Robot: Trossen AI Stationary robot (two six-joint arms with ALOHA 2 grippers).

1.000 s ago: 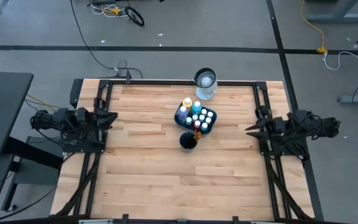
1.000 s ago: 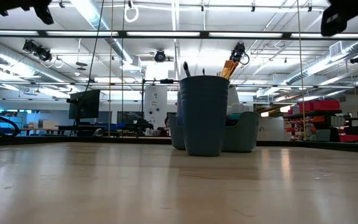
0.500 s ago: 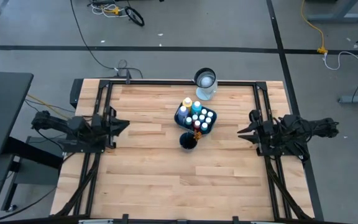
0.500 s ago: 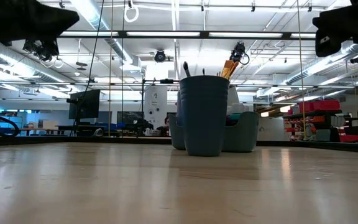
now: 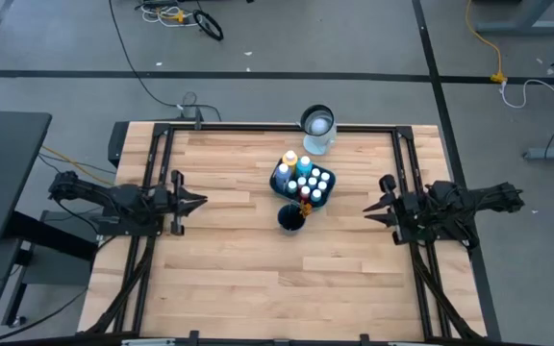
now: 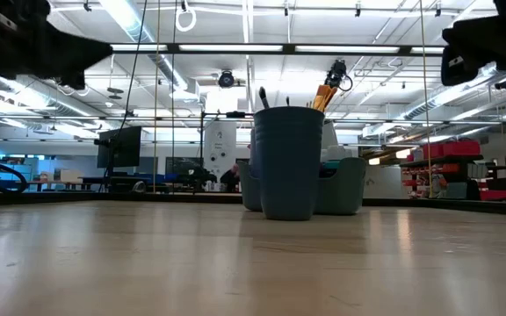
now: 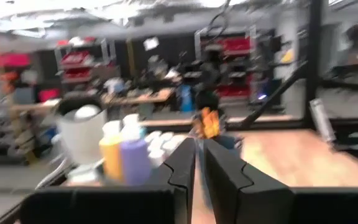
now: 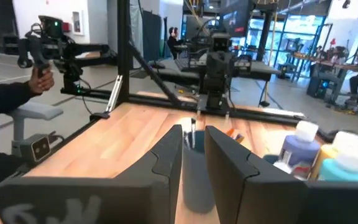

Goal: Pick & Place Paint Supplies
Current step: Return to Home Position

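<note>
My table (image 5: 229, 240) is pale planked wood with a smooth, lightly glossy finish that mirrors the ceiling lights. Its black frame (image 5: 258, 126) looks like matt metal. The dark round brush cup (image 6: 287, 162) appears matt plastic. The small pale paint bottles (image 5: 308, 179) look like smooth plastic; the white lamp-like thing looks opaque.

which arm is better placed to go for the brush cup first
Right, narrowly. The right gripper hangs empty nearer the dark brush cup than the left gripper, which is also empty. In the right wrist view the cup sits straight ahead between its fingers.
</note>
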